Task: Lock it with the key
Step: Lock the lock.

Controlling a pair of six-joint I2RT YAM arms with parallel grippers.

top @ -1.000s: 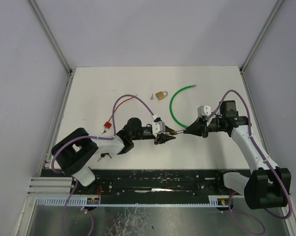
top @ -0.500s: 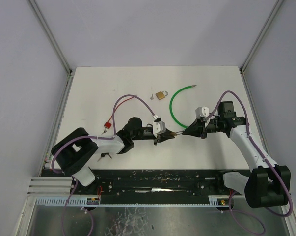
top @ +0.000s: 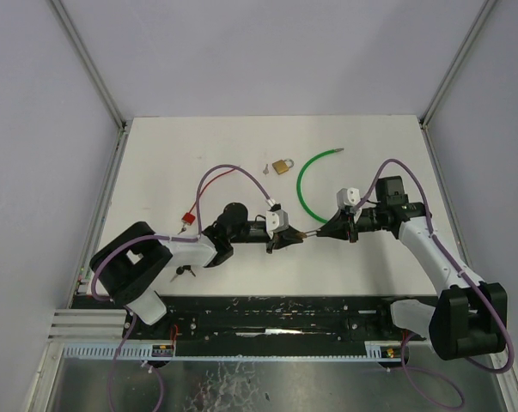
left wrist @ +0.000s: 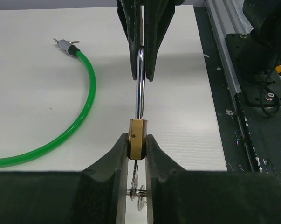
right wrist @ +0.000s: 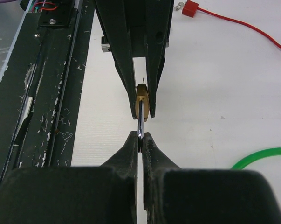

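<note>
The left gripper (left wrist: 136, 141) is clamping narrow on the brass body of the padlock (left wrist: 137, 134). The right gripper (right wrist: 139, 137) is pinching almost closed on the top of the steel shackle (left wrist: 140, 88). The padlock is sitting stretched between the two grippers over the front middle of the table (top: 198, 146). The key ring (left wrist: 137, 192) is showing just under the body, and the key itself is hard to make out. A second padlock (top: 282, 166) and a green cable (top: 302, 184) are lying farther back.
</note>
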